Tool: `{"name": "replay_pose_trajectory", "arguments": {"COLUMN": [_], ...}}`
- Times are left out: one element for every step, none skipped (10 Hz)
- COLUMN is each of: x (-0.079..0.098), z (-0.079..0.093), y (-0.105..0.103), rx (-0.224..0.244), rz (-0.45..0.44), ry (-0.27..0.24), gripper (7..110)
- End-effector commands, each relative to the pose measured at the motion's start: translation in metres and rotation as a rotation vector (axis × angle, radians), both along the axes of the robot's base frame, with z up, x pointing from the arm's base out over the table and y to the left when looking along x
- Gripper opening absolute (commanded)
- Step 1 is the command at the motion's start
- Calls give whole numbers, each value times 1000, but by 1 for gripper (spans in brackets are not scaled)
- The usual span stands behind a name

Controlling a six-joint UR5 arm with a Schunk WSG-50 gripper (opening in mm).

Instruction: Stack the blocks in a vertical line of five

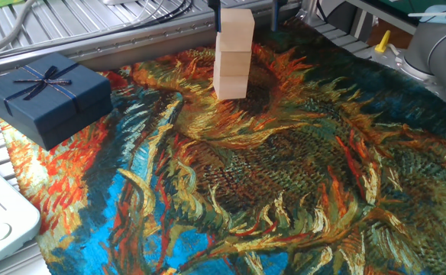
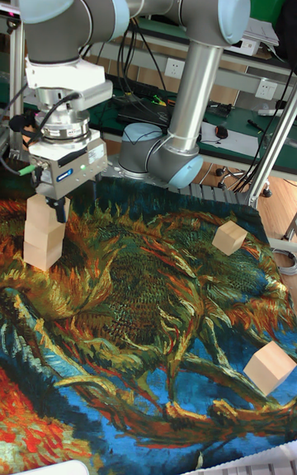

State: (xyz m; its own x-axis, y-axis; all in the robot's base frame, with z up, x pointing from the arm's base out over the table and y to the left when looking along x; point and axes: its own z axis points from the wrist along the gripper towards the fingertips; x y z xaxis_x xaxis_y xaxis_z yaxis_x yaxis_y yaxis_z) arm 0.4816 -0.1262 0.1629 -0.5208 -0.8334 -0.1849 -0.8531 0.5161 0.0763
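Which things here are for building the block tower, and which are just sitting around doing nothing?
For the tower:
- the stack of blocks
- loose block
- another loose block
- the gripper, open around the stack's top

Just sitting around:
- blue gift box
- white device
- painted cloth

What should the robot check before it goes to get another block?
1. Stack upright, three blocks high: ok.
2. Gripper jaws open, one on each side of the top block, not squeezing it: ok.
3. Top block sitting exactly square on the one below: cannot tell.
4. Blocks left to fetch: far loose block and near loose block lie free on the cloth: ok.
5. Gift box apart from the stack: ok.
6. Five high: not ok.
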Motion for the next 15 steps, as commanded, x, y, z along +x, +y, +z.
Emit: {"name": "replay_pose_trajectory", "arguments": {"x": [-3, -3, -4, -4, -3, -2, -2, -2, -1, 0, 0, 0, 1, 2, 5], "z": [-1, -2, -2, -1, -1, -1, 0, -1, -1, -2, -2, -2, -2, -1, 0], "y": [-19, -19, -19, -15, -13, -13, -12, -14, -18, -21, -23, -24, -22, -16, -11], "rx": [-72, -73, -75, -56, -49, -50, -43, -53, -69, -79, -88, -93, -85, -60, -41], "rz": [-44, -45, -48, -52, -54, -65, -74, -52, -48, -52, -53, -56, -60, -65, -75], "ry": [19, 21, 23, 24, 23, 21, 22, 16, 10, 9, 9, 9, 7, 2, -8], "gripper": [88, 88, 88, 88, 88, 88, 88, 88, 88, 88, 88, 88, 88, 88, 88]}}
